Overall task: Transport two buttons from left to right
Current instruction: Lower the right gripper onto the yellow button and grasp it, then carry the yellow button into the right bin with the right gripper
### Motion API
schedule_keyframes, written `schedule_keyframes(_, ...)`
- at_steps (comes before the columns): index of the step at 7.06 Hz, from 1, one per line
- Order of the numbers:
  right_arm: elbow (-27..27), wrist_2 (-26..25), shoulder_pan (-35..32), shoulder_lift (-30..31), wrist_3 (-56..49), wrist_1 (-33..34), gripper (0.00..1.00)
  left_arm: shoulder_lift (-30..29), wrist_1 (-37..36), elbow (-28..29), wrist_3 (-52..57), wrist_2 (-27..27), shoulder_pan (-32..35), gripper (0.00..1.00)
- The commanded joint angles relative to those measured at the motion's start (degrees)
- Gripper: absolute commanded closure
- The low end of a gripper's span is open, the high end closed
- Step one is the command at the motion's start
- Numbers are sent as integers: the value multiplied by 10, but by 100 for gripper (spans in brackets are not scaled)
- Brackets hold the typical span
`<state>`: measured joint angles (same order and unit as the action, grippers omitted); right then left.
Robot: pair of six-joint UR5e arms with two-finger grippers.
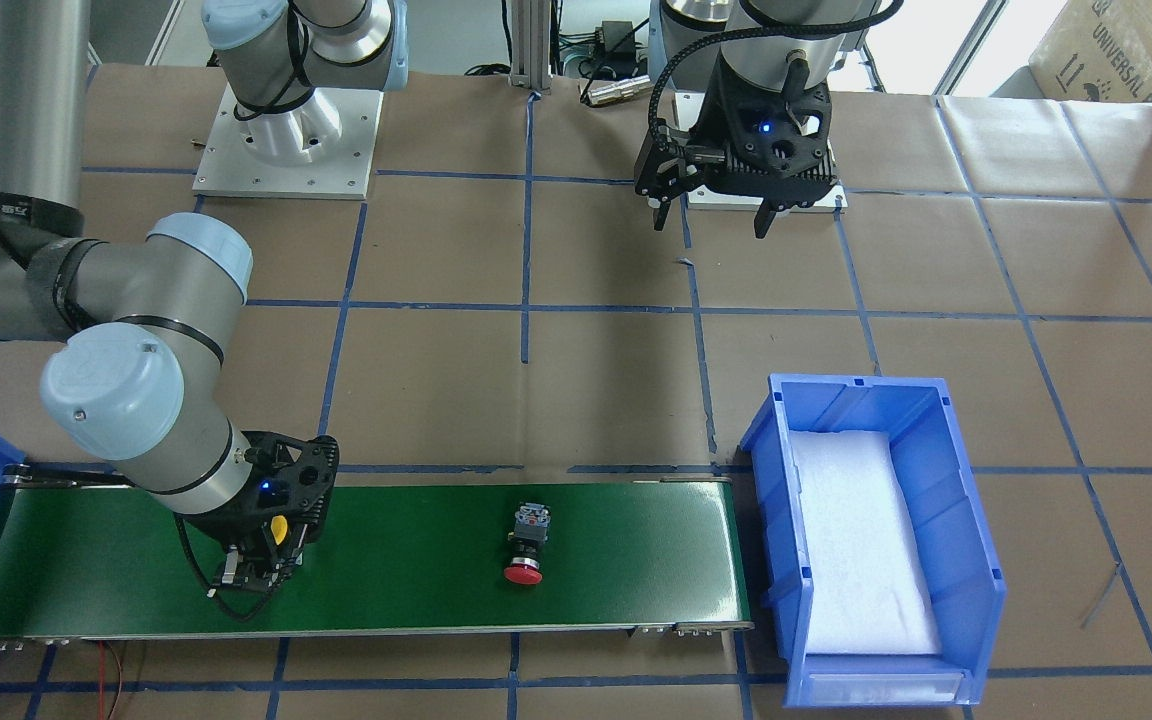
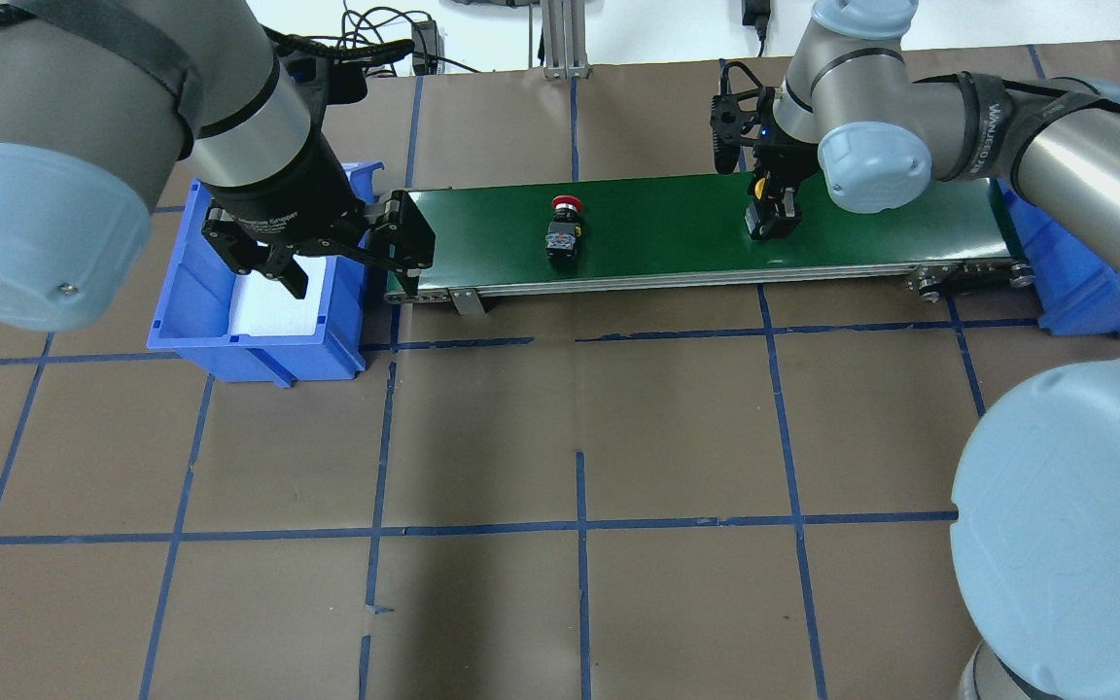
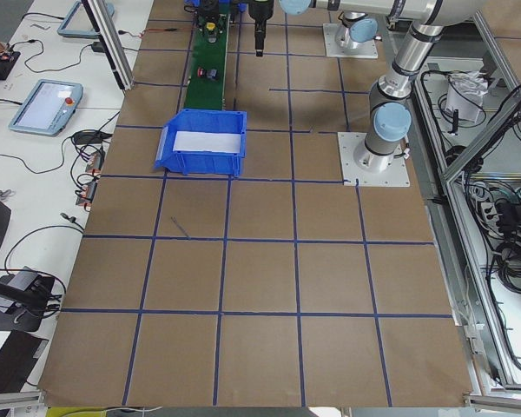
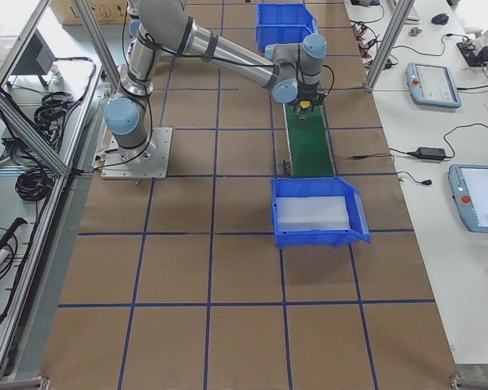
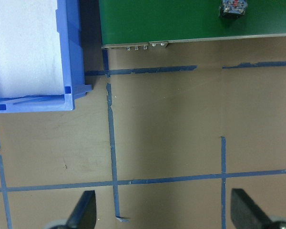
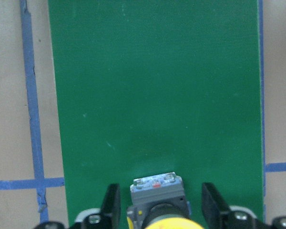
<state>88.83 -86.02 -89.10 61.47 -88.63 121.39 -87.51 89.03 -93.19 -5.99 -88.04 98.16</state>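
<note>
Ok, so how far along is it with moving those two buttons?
Nothing looks finished, though the blue bin with white padding holds no button. The red button lies on its side midway along the green belt. In hand: the yellow button sits on the belt between the open fingers of the right gripper, not clamped. The left gripper hangs open and empty. Left: getting both buttons to the other blue bin.

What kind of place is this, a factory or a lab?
Probably a robotics lab or test cell: a small green conveyor on a paper-covered table taped in a blue grid, with teach pendants alongside.
</note>
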Motion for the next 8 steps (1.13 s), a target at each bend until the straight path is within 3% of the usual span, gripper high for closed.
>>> schedule_keyframes(1, -10, -10, 0, 4, -4, -3, 76, 1, 2, 0, 0, 0, 0, 0)
schedule_keyframes(5, -129, -1, 44, 9, 33, -74, 83, 8, 4, -1, 0, 2, -1, 0)
schedule_keyframes(8, -138, 1, 209, 39, 41, -89, 85, 8, 4, -1, 0, 2, -1, 0)
